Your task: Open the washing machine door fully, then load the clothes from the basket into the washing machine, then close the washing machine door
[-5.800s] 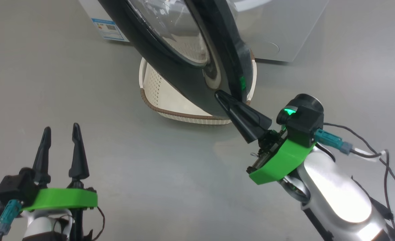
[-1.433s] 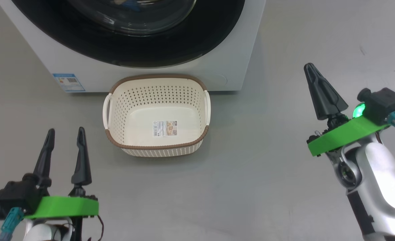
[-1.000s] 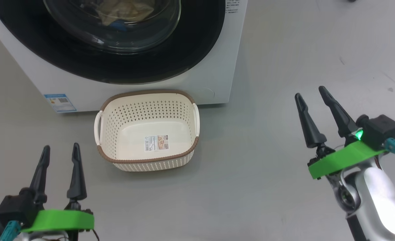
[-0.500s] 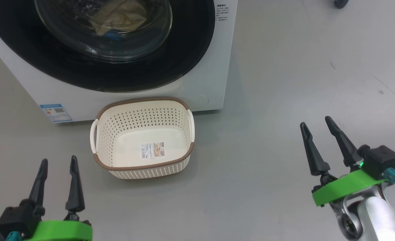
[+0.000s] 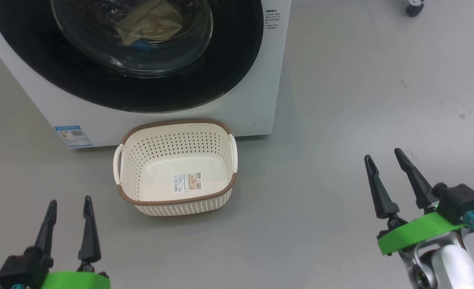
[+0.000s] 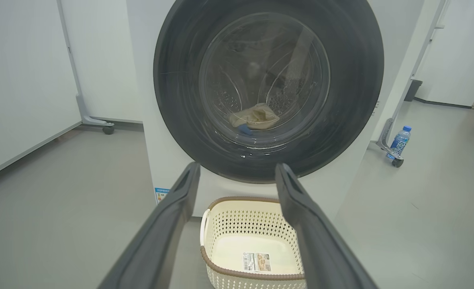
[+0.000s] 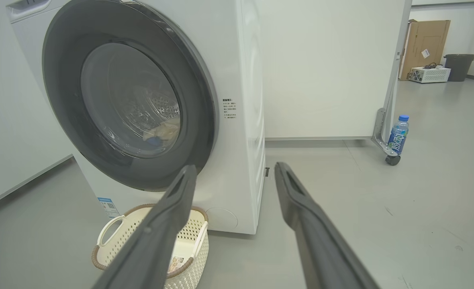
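Head view: I read the washing machine door (image 5: 237, 60) as shut, its black rim lying flat against the white front of the washing machine (image 5: 273, 72). Through the glass I can see the clothes (image 5: 148, 24) inside the drum, a pale cream heap lying low, with a small blue bit (image 5: 142, 43) at its lower edge. The basket (image 5: 176, 199) stands on the grey floor (image 5: 321, 180) just in front of the machine, below the door; whether its far rim touches the white front I cannot tell. The label (image 5: 186, 182) on its bottom is in plain sight. At lower left, the left gripper (image 5: 70, 201): fingers spread wide, gripping nothing, short of the basket. At lower right, the right gripper (image 5: 383, 154): fingers likewise spread, gripping nothing, well off to the basket's right over the floor. A blue sticker (image 5: 73, 136) sits low on the machine's front, left of the basket. From the right wrist I note a water bottle (image 7: 399, 134) just beside a castor (image 7: 393, 159), well apart from the machine
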### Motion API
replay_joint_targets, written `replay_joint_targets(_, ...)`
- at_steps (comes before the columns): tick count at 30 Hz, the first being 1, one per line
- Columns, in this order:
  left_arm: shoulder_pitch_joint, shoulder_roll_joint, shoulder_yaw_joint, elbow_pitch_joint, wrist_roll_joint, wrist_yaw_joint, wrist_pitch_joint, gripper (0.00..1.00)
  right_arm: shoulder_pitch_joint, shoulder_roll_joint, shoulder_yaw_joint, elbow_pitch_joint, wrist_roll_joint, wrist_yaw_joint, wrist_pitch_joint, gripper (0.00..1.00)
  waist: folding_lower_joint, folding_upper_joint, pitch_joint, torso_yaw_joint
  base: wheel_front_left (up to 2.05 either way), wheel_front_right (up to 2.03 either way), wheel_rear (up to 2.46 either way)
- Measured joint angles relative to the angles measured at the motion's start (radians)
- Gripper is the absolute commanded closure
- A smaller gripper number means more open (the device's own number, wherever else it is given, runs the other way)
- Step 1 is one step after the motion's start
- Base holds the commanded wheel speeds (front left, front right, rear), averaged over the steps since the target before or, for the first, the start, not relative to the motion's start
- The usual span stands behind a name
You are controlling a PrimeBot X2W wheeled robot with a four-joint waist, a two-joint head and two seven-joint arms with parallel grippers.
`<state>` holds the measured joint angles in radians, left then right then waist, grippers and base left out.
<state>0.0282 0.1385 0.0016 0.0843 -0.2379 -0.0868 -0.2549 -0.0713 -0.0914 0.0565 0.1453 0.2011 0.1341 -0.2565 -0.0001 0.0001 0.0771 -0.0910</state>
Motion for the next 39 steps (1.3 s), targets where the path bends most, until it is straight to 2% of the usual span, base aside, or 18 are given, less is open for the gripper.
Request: replay_joint_targets(39,0.001,0.0,-0.006,0.0,0.0,0.004,0.0,0.0,0.004,0.006,-0.011,0.006,0.0,0.0,0.0,0.0,0.0,0.0,-0.01,0.034,0.0,0.0,0.0)
